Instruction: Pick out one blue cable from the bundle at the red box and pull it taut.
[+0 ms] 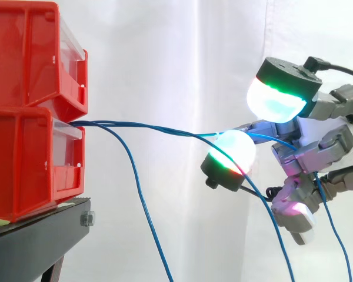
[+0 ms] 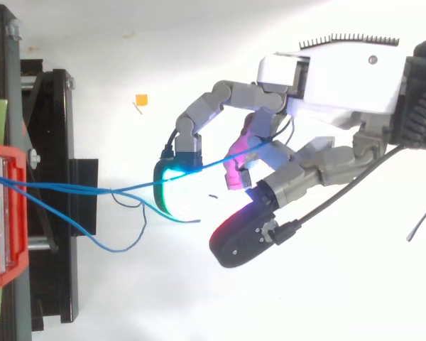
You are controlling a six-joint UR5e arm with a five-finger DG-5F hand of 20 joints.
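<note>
A: The hand [image 2: 341, 78] — what's it got?
B: Fingers curled round one blue cable [image 1: 165, 128].
A: Running where?
B: From the lower red box [image 1: 23, 164] to the hand in a shallow arc — other strands [image 1: 142, 202] hang down.

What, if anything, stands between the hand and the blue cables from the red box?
Nothing visible does. The blue cables run from the red box through open air to the hand, and one reaches into it.

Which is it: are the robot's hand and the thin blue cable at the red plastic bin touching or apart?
Touching. Side view: the thin blue cable lies across a glowing pad of the hand, running between its fingers.
</note>
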